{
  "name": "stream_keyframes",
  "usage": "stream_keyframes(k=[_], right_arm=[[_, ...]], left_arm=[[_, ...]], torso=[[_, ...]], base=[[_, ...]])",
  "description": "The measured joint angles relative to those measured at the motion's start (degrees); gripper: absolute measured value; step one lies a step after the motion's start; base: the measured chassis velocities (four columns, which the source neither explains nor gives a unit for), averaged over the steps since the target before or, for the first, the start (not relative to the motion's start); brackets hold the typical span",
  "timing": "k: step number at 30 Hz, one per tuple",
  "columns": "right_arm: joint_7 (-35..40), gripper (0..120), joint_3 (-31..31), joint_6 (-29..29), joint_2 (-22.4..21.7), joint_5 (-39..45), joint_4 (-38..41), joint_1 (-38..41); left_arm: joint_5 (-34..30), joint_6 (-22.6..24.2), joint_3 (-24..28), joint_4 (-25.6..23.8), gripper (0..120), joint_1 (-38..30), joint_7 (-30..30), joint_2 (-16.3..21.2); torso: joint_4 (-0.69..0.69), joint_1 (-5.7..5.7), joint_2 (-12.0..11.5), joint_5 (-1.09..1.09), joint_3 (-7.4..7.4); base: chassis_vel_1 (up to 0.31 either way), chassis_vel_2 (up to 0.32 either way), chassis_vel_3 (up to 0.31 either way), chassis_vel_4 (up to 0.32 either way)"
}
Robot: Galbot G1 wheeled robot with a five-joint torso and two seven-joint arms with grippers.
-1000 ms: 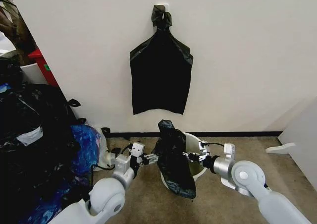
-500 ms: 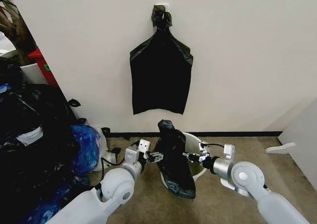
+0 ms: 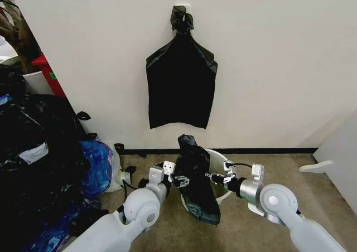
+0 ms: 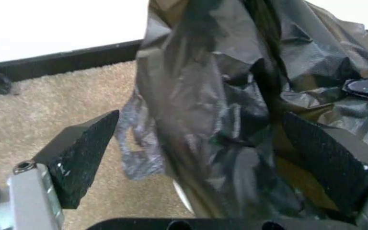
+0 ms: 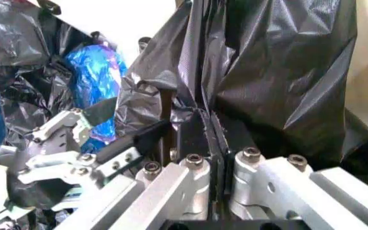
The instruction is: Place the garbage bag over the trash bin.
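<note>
The bag (image 3: pixel 196 179) stands bunched and upright over the near side of the bin (image 3: pixel 222 189), part draped down the outside of the wall toward the carpet, its mouth not yet spread around the rim. The bin sits on the floor close to the wall, under a flat black bag (image 3: pixel 181 87) hung there.

The right end effector (image 3: pixel 213 177) is clamped on a fold of the film at the bag's right edge; in its wrist view the pads (image 5: pixel 200 139) are pressed together with plastic between them. The left end effector (image 3: pixel 178 180) is at the bag's left side with its jaws spread wide, film lying between the pads (image 4: pixel 82 155) but not pinched.

To do this step well, I judge the left should close on a single layer of the mouth edge, not the whole bunch, so the two holds can draw the opening apart. A heap of black bags (image 3: pixel 39 151) lies off to the left.
</note>
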Motion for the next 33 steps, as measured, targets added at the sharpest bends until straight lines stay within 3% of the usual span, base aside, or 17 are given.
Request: stream_keyframes(k=[10, 17, 21, 33], right_arm=[[0.2, 0, -0.1, 0.1, 0.2, 0.0, 0.0, -0.1], [0.3, 0, 0.0, 0.1, 0.1, 0.1, 0.0, -0.1], [0.3, 0, 0.2, 0.1, -0.3, 0.4, 0.2, -0.3], [0.4, 0, 0.0, 0.1, -0.7, 0.9, 0.5, 0.5]], left_arm=[[0.4, 1.0, 0.4, 4.4, 100, -0.9, -1.9, -4.4], [0.6, 1.2, 0.4, 6.8, 99, -1.2, -2.1, -5.6], [0.7, 1.0, 0.4, 7.3, 90, -0.9, -2.1, -6.0], [0.1, 0.8, 0.3, 7.6, 43, 1.0, -3.7, -6.3]], torso=[[0.00, 0.00, 0.0, 0.00, 0.00], [0.01, 0.00, 0.0, 0.00, 0.00], [0.01, 0.00, 0.0, 0.01, -0.01], [0.01, 0.00, 0.0, 0.00, -0.01]], base=[[0.000, 0.000, 0.000, 0.000], [0.000, 0.000, 0.000, 0.000], [0.000, 0.000, 0.000, 0.000], [0.000, 0.000, 0.000, 0.000]])
